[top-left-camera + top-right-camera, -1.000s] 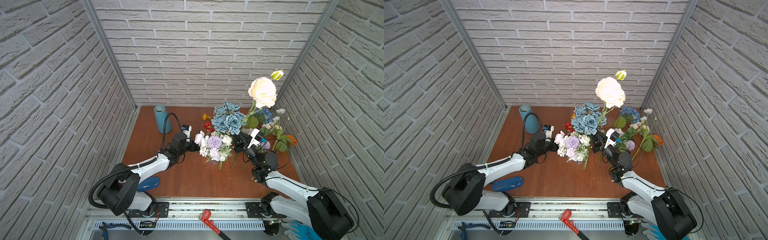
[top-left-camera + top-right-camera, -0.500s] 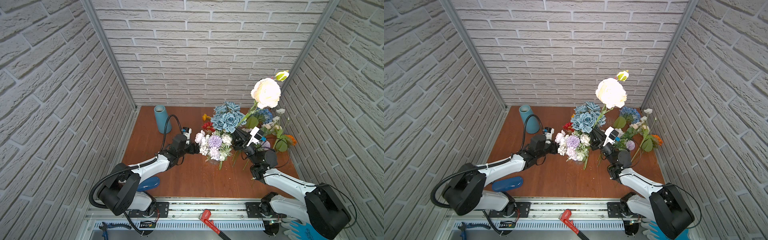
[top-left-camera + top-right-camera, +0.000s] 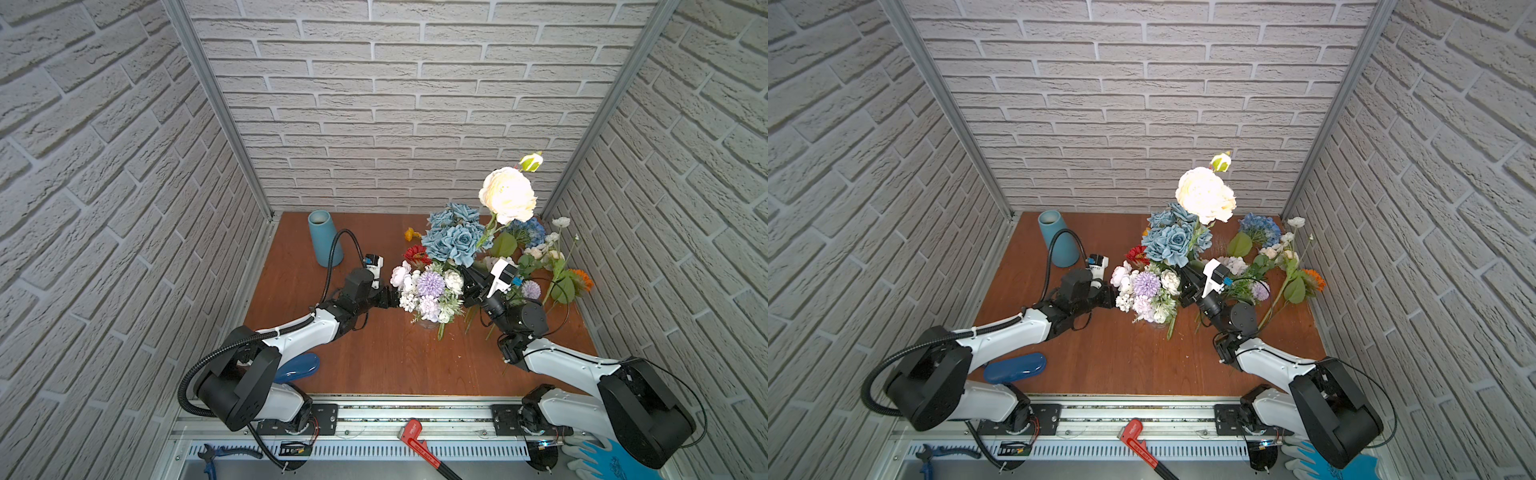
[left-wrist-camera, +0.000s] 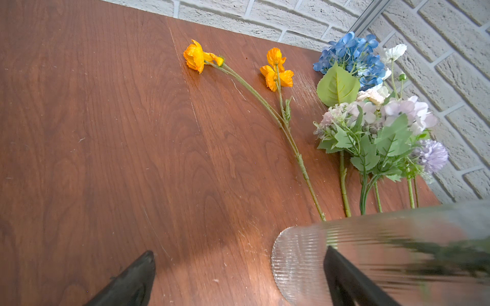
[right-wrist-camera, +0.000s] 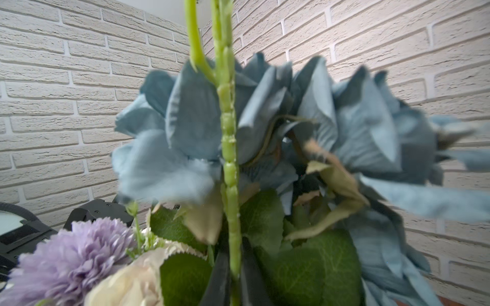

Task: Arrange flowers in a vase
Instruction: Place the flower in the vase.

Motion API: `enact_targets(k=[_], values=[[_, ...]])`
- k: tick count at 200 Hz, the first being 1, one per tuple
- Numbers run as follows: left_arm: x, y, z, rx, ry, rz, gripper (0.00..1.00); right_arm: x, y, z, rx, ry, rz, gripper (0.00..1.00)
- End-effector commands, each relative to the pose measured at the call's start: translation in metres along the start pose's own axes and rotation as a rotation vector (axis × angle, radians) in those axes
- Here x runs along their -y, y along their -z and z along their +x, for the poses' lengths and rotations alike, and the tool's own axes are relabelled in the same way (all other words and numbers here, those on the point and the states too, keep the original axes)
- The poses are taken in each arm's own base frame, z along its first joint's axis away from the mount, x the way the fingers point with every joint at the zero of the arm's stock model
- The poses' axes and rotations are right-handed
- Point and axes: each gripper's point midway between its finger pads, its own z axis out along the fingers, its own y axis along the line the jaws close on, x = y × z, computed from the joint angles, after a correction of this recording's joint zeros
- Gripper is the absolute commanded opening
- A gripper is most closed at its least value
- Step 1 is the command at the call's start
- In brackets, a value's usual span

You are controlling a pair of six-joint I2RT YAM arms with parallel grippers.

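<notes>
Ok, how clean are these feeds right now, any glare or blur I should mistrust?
In both top views the cream bloom is partly blown out, some petal detail lost to glare; in the right wrist view the stem is sharp while the blue roses behind smear; in the left wrist view the glass vase is soft, the yellow flowers beyond crisp.

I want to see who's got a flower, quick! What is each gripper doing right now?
Left gripper: open, beside the glass vase, holding nothing.
Right gripper: shut on the stem of the cream flower.
</notes>
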Motion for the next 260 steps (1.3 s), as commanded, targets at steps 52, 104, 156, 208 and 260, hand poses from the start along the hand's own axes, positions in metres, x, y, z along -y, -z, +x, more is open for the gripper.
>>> enact_targets(k=[52,104,156,208,260], values=[[0.008,0.001,-0.014,0.039,-0.012,0.023,0.98,-0.003,0.008,0.021,-0.044,-0.032,-0.012,0.14],[0.008,0.003,-0.016,0.045,-0.012,0.022,0.98,-0.006,0.014,0.014,-0.054,-0.031,-0.006,0.32],[0.007,0.004,-0.016,0.051,-0.014,0.019,0.98,-0.003,0.011,0.008,-0.231,0.027,0.056,0.34],[0.008,0.003,-0.017,0.056,-0.013,0.025,0.98,-0.002,0.013,0.006,-0.327,0.087,0.075,0.14],[0.010,0.006,-0.019,0.062,-0.012,0.028,0.98,-0.013,0.006,0.045,-0.448,0.024,-0.001,0.10]])
